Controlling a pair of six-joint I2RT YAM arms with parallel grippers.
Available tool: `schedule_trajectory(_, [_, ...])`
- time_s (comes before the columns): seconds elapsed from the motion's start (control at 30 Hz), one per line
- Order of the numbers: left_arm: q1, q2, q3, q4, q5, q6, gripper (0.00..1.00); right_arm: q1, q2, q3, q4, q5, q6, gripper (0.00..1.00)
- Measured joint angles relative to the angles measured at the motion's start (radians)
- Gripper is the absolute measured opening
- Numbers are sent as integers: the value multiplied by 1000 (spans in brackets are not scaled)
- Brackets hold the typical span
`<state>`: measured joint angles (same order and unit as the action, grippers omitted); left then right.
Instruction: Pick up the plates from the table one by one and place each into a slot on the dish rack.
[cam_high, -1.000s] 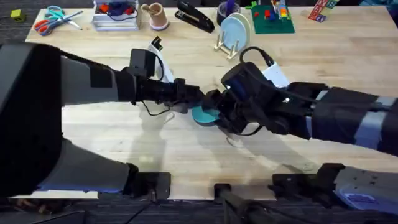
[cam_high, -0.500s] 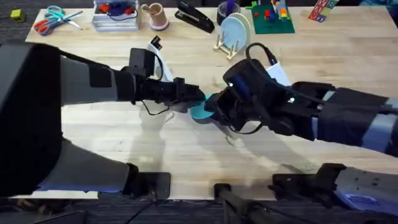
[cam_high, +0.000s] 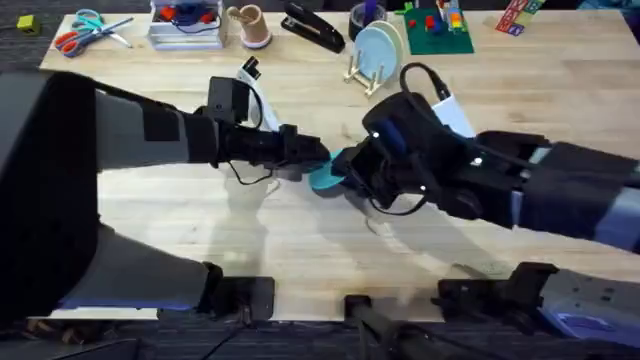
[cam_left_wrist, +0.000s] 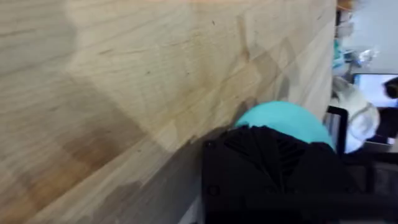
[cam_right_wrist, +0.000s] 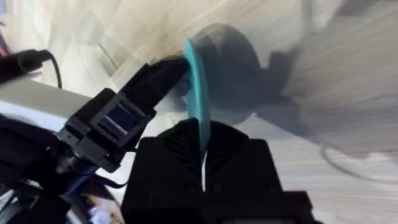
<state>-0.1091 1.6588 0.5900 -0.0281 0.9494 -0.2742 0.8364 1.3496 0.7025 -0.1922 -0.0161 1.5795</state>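
you see both grippers meet at the turquoise plate (cam_high: 322, 178) above the table (cam_high: 560, 90). the right gripper (cam_right_wrist: 202, 144) pinches its edge. the left gripper (cam_high: 312, 160) touches it too, but you cannot tell if it grips.

Both arms meet mid-counter (cam_high: 560, 90), blocking passage across the middle. Bare counter lies open at 6 o'clock. Toward 12, the rack (cam_high: 366, 72) stands amid a stapler (cam_high: 313, 27), cup (cam_high: 250, 25) and scissors (cam_high: 88, 30).

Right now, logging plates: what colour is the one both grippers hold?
Bright turquoise plate, clearest in the right wrist view.
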Motion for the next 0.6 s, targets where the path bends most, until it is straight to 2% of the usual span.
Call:
schedule_trajectory(0.13, [-5,-28,-2,-12,-39,5,39,-7,-48,-8,-31,48,-62,31])
schedule_trajectory(0.37, [-4,-210,-3,-60,-112,9,40,-47,-147,-10,-33,108,-220,31])
schedule_trajectory(0.47, [-5,-299,7,-178,-154,30,39,-75,-180,-10,-36,110,-302,31])
schedule_trajectory(0.6, [-5,-382,77,-433,-247,91,39,-126,-228,-7,-140,107,-400,31])
